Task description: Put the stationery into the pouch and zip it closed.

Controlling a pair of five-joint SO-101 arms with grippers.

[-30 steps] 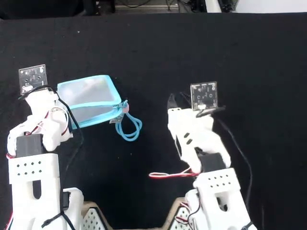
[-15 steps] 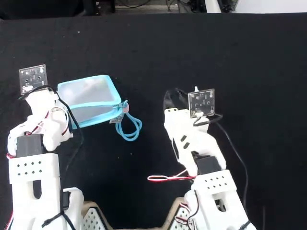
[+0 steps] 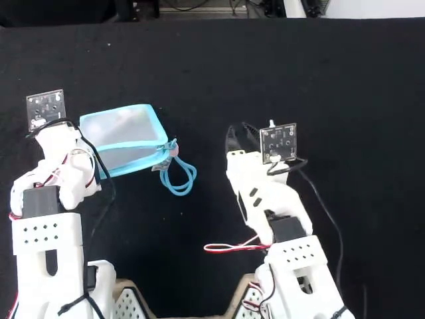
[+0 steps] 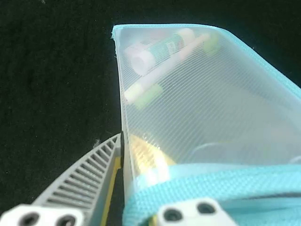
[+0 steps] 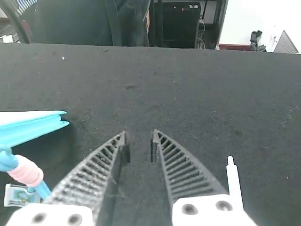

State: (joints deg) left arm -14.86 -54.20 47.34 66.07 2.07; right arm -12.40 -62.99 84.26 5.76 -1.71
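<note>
1. Over the left part of the black desk (image 3: 332, 80), your pouch (image 3: 123, 136) is held up. It is a see-through bag with teal edging.
2. Your left fingers (image 4: 94, 176) are clamped on the end of the pouch nearest the left arm. The left wrist view shows 1 ribbed finger tight against the teal seam, with the pouch wall pressed over the other.
3. Some of the stationery sits inside the pouch. You can see a white-capped tube with a green label (image 4: 155, 49) and a pale pen with green ends (image 4: 160, 75), both at the end farthest from the fingers.
4. The yellow seen through the pouch wall is your other left finger.
5. At the pouch's other end, a pink bead (image 3: 174, 149) sits at the corner. A blue cord loop (image 3: 179, 176) trails from there onto the desk, with a small white tag (image 5: 16, 195) beside the bead.
6. Your right fingers (image 5: 96, 181) stand with only a narrow gap between the 2 tips and hold nothing. They are over bare desk beyond the cord loop, apart from both the loop and the pouch.
7. You cannot tell from these views whether the zip is fully closed.
</note>
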